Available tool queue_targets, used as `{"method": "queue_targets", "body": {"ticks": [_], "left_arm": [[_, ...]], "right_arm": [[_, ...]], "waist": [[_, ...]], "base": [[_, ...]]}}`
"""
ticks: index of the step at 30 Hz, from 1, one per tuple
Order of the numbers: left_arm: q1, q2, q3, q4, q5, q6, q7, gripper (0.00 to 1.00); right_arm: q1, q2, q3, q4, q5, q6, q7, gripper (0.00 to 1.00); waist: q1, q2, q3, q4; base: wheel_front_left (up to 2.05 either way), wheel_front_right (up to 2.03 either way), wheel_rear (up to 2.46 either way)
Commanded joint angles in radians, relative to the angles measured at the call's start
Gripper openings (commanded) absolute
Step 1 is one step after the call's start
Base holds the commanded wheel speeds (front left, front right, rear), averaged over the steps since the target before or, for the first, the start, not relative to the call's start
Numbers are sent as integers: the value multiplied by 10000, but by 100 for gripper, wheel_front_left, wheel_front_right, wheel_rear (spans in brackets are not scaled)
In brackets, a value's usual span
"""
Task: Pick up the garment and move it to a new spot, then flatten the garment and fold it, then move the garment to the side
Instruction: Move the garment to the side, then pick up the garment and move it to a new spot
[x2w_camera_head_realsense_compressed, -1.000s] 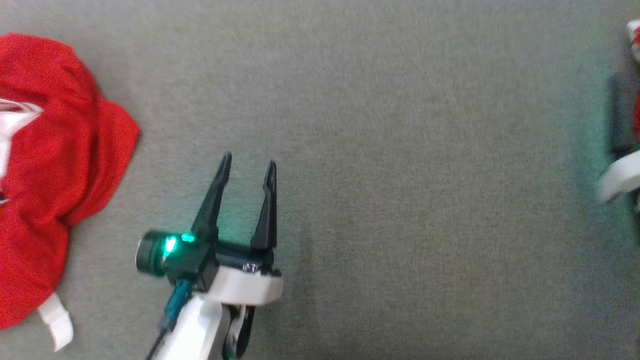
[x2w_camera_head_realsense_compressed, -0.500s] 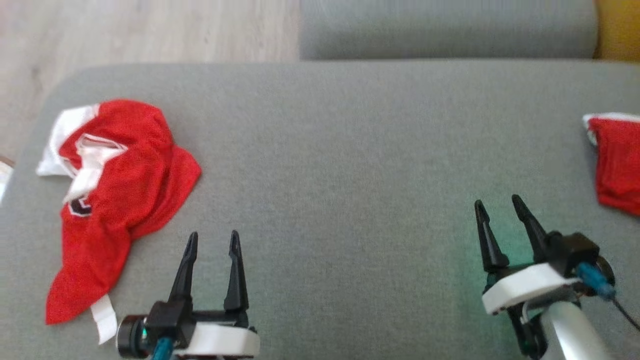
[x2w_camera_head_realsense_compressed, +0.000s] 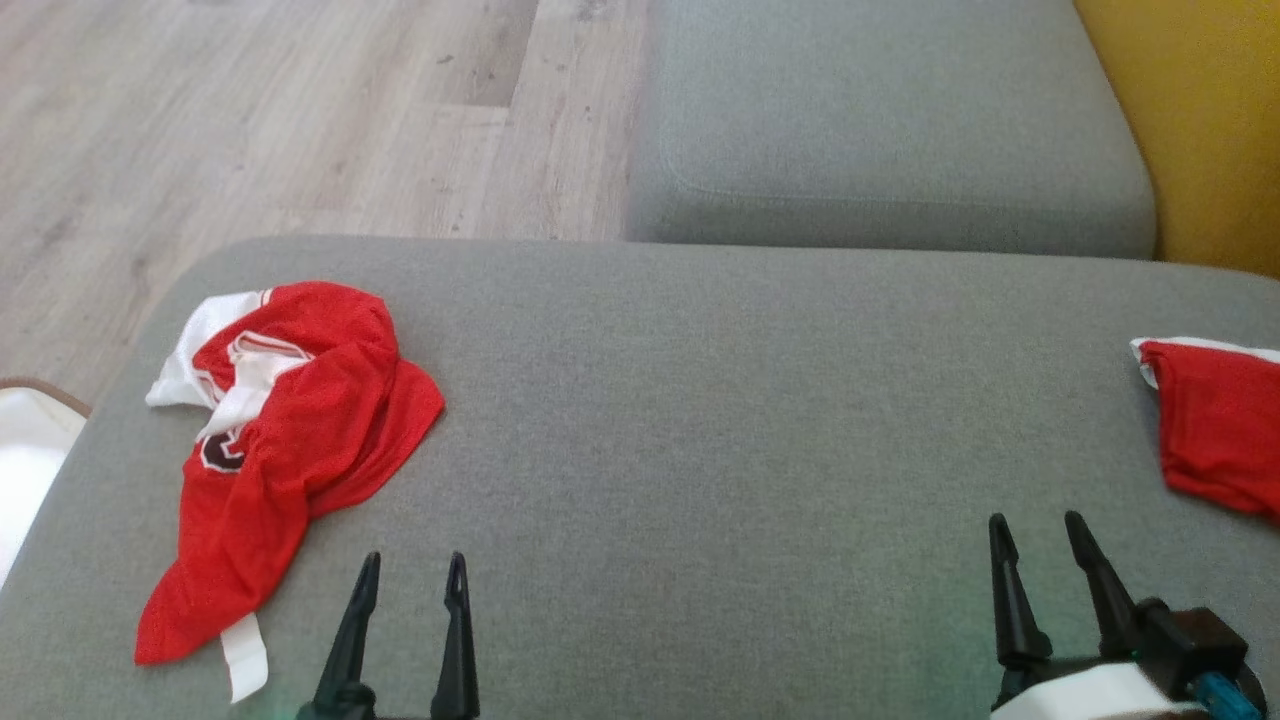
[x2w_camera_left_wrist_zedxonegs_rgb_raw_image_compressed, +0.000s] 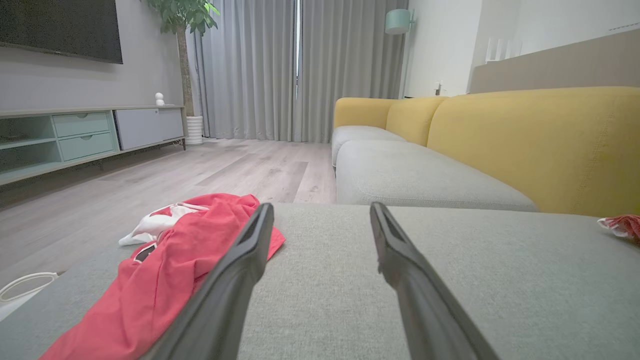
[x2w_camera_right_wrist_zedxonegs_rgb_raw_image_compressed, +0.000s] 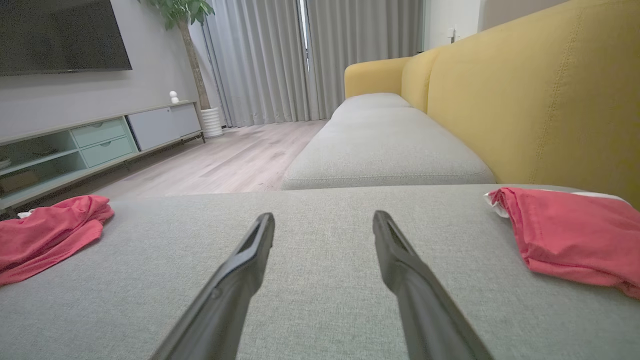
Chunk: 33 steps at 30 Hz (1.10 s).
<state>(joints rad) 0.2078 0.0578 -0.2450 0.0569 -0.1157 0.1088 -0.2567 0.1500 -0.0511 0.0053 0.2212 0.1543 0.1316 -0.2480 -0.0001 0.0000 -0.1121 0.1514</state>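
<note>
garment (x2w_camera_head_realsense_compressed: 290, 430) left on cushion (x2w_camera_head_realsense_compressed: 700, 450), second garment (x2w_camera_head_realsense_compressed: 1215, 430) right

head view steeply down, wrist views low along the shared grey cushion (x2w_camera_head_realsense_compressed: 700, 450)

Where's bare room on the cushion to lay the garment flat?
Widest bare patch: the middle of the near cushion, between the crumpled red jersey on the left and the red garment at the right edge. The far cushion looks bare too. Crowded only at those two ends.
</note>
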Motion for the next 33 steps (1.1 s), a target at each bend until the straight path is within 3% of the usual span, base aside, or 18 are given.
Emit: {"method": "queue_targets", "body": {"ticks": [1,10,23,33], "left_arm": [[-425,-2,401,-300,121,-44,-51,100],[-423,-9,385,37,593,-358,-51,100],[-576,-43,468,198,641,-328,-51,100],[-835,-60,599,146,594,-229,-51,100]], "right_arm": [[-382,-68,189,-389,-36,-9,-136,100],[-110,-1,-24,-377,-70,-9,-137,100],[-147,7,-56,-432,65,-9,-137,100],[-222,8,159,-450,62,-9,-137,100]], "waist": [[1,0,-68,12],[1,0,-228,-92],[1,0,15,-299],[1,0,291,675]], "base": [[0,0,0],[0,0,0],[0,0,0],[0,0,0]]}}
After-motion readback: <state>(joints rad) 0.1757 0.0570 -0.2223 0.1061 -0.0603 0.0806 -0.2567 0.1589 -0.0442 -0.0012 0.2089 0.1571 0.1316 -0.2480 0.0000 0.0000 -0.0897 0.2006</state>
